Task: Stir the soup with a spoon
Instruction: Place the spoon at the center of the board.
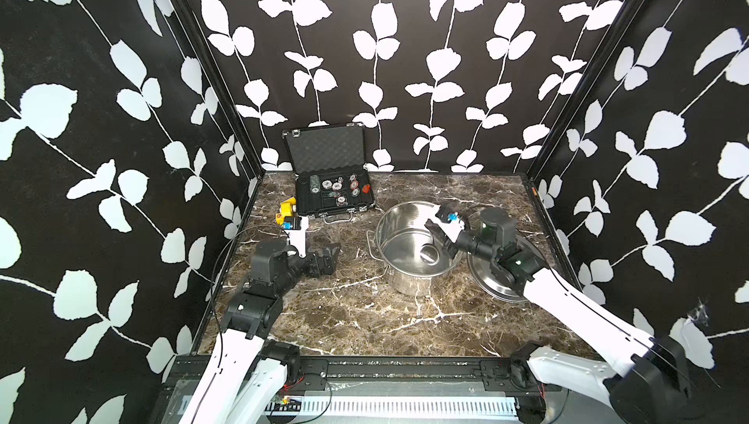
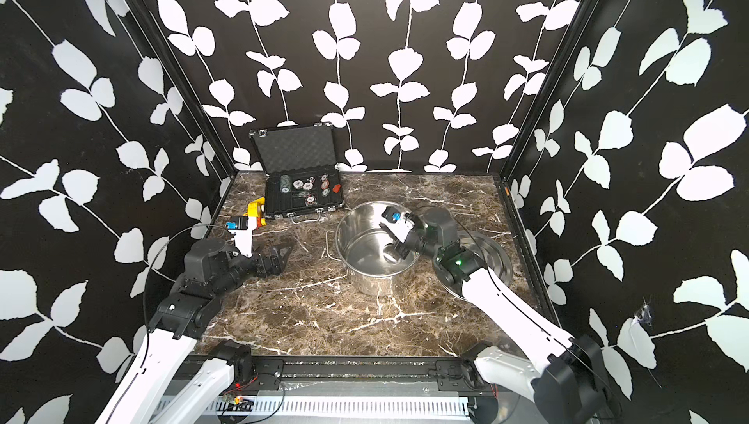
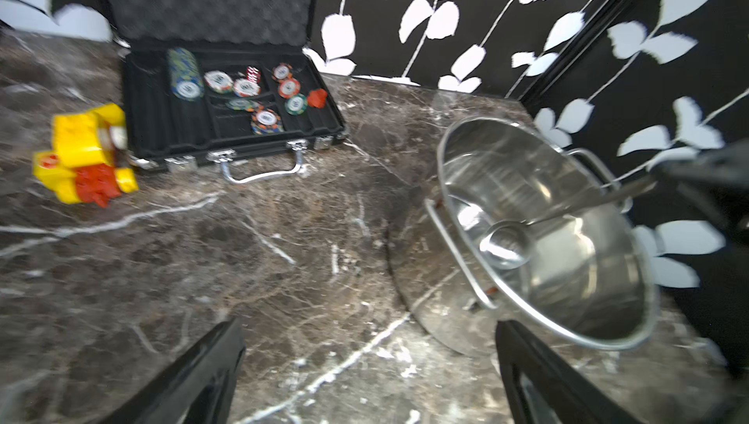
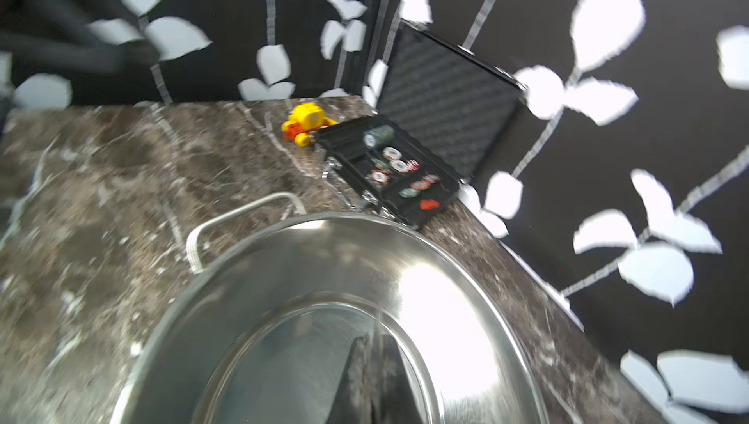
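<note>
The long slender silver metal spoon point(image 3: 506, 243) leans inside the tall round stainless-steel pot point(image 1: 381, 223), with its small bowl down in the pot and its thin handle slanting up toward the rim. The right arm's fingers point(image 3: 685, 172) are pressed together, pinching the handle's upper end. The pot stands on the right half of the marble-patterned bench point(image 1: 356, 320). A round steel lid point(image 2: 498, 256) lies flat just beside it toward the right edge, partly under the right arm. The left arm's fingers point(image 3: 210, 373) are spread wide around nothing, over the bench's left half. An open black case of poker chips point(image 1: 336, 203) sits at the back edge, with a yellow toy point(image 1: 288, 209) beside it.
</note>
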Controlling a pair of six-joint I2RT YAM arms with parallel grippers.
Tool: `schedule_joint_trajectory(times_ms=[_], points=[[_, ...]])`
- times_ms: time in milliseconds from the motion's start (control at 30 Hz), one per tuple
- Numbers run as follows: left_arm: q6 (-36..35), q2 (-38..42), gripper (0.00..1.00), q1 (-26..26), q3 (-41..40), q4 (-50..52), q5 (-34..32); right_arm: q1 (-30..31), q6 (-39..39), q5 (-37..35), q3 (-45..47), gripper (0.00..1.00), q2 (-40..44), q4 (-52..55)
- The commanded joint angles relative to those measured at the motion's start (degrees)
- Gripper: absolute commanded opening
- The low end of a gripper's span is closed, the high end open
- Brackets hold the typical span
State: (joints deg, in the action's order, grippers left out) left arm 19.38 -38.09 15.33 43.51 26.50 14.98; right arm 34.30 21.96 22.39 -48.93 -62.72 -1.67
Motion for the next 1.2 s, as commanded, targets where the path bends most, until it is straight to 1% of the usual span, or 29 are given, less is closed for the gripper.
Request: schedule_joint_trajectory(times_ms=[0,100,200,267,300,367,433,533,600,667,733,833,933,1033,1100,1167], points=[[8.8,-2.3,0.99,0.1,3.2,2.3,8.2,4.3,9.9,-4.0,0.1,0.00,3.8,1.8],[14.7,-3.6,0.99,0.1,4.5,1.0,13.7,8.6,17.8,-7.4,-1.3,0.00,5.8,3.2],[20.9,-4.2,0.99,0.1,4.5,-2.3,18.3,13.4,27.5,-11.4,-3.4,0.00,6.6,4.6],[25.3,-4.6,0.98,0.1,4.0,-5.5,22.6,17.9,35.1,-15.2,-4.4,0.00,6.7,5.2],[27.8,-4.9,0.98,0.1,3.5,-7.7,24.3,21.7,41.0,-19.1,-4.7,0.00,6.3,4.8],[30.8,-4.8,0.97,0.2,2.4,-11.8,26.4,27.8,51.2,-25.4,-3.0,0.00,5.5,1.0],[31.7,-4.1,0.95,0.3,1.3,-14.2,27.2,32.8,62.6,-31.1,-0.3,0.00,3.7,-5.4],[31.0,-3.1,0.93,0.3,0.8,-15.3,28.4,37.7,76.4,-35.6,4.0,0.00,0.1,-17.6],[30.3,-2.7,0.91,0.4,0.6,-15.5,29.8,39.4,83.3,-35.7,6.6,0.00,-2.4,-26.4],[29.3,-2.5,0.89,0.4,0.1,-15.6,31.2,40.3,86.8,-35.2,7.5,0.00,-4.4,-30.9],[28.5,-2.4,0.85,0.4,-0.6,-15.6,32.3,40.7,88.5,-34.2,8.0,0.00,-6.3,-34.0],[27.9,-3.0,0.83,0.6,-1.7,-15.8,34.3,41.4,91.0,-33.7,7.3,0.00,-9.4,-36.4],[26.4,-3.6,0.80,0.7,-2.3,-15.5,34.2,41.8,90.5,-32.3,6.5,0.00,-10.6,-36.5],[23.3,-4.7,0.78,0.7,-2.2,-13.0,33.2,42.1,89.8,-31.7,5.7,0.00,-11.3,-36.5],[23.4,-5.5,0.75,0.7,-2.4,-14.0,33.7,42.2,89.0,-31.1,5.3,0.00,-11.2,-35.7],[25.1,-6.4,0.70,0.8,-2.8,-17.9,35.5,42.4,87.9,-30.7,5.1,0.00,-11.2,-34.5]])
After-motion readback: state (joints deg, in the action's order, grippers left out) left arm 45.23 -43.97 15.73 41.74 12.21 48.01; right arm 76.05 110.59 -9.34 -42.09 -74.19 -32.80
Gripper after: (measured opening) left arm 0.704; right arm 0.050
